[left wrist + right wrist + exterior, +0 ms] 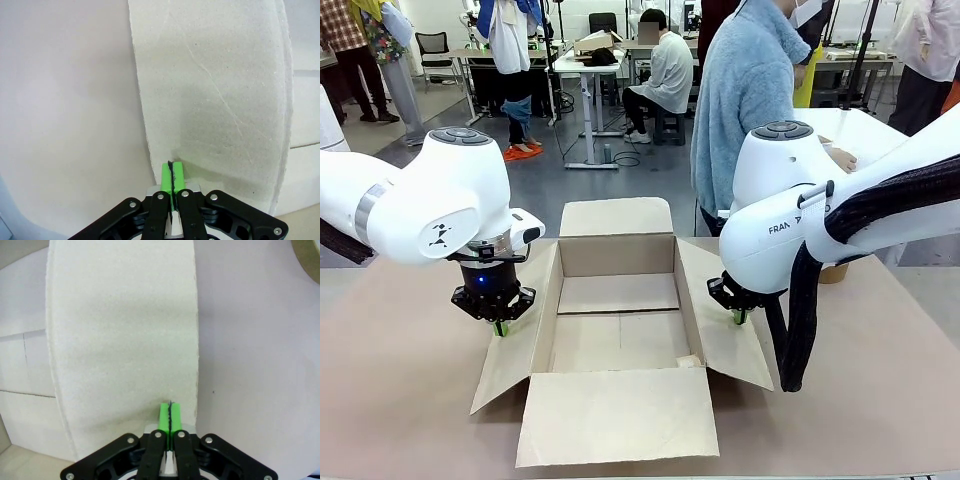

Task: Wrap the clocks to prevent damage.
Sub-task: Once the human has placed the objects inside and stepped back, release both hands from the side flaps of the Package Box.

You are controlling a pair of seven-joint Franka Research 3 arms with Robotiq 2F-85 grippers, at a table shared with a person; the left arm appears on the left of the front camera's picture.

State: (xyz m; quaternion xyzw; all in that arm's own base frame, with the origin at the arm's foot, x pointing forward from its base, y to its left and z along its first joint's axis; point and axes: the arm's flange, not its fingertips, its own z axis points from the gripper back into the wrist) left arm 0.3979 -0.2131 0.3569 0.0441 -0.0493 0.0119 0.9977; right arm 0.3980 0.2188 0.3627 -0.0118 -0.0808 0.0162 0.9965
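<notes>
Plainly one cardboard box (pixel 620 345) — four flaps (pixel 620 415) spread — and two arms (pixel 430 200) (pixel 790 215), both jaws clenched, empty.

The frame corner cuts off a round tan object (pixel 309 251).

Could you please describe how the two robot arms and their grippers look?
The left arm and the right arm are glossy white, with rounded joints and dark grey caps. The left one bears a small black logo; the right one bears black lettering and a black ribbed hose. The left gripper and right gripper are black, with bright green fingers.
</notes>
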